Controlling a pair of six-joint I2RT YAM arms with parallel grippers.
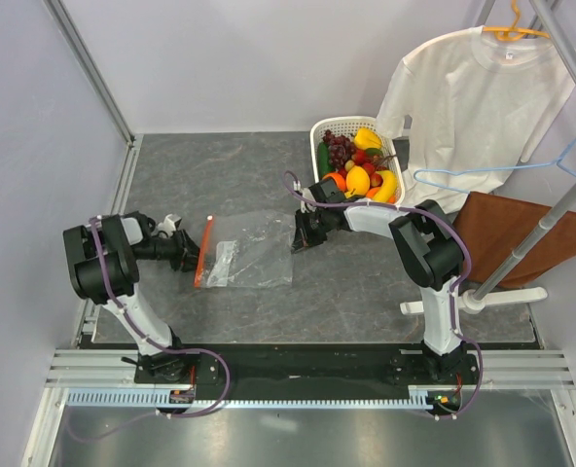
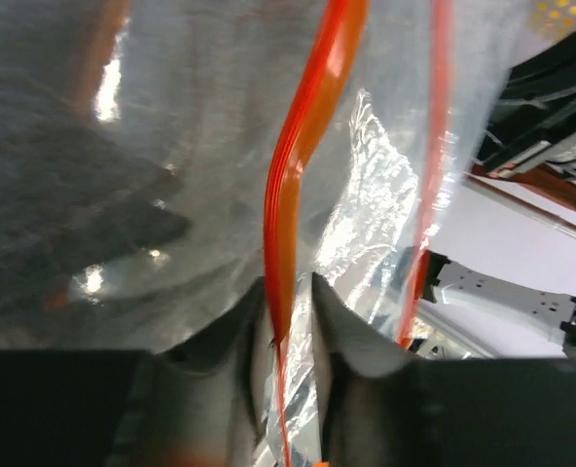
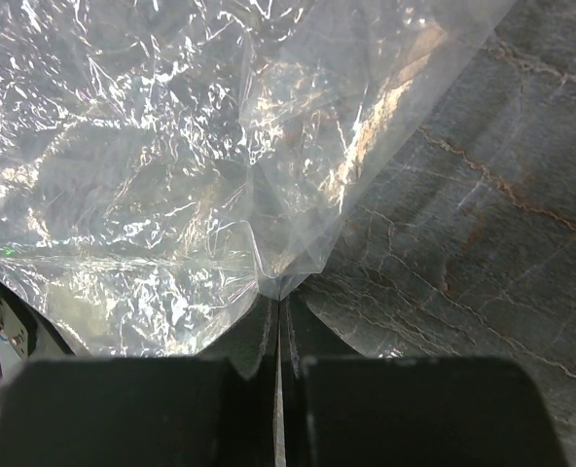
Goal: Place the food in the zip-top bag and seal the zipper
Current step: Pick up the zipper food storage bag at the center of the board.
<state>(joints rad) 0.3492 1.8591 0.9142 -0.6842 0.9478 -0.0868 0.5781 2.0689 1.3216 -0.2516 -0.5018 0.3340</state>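
Plastic zip-top bag (image 1: 254,248): lying on grey bench (image 1: 220,165).
Left fingers (image 2: 317,304): straddling orange zipper (image 2: 293,165); clamped or not, unclear.
Right fingers (image 3: 276,313): together, pinching bag's edge.

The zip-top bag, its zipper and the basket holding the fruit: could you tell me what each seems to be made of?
Zip-top bag: thin clear plastic film, glossy; it crinkles and glints.
Zipper: thicker orange-red plastic, smooth and shiny, ridged lengthwise, bending in a curve.
Basket: white and fairly matte with slotted walls, probably moulded plastic.
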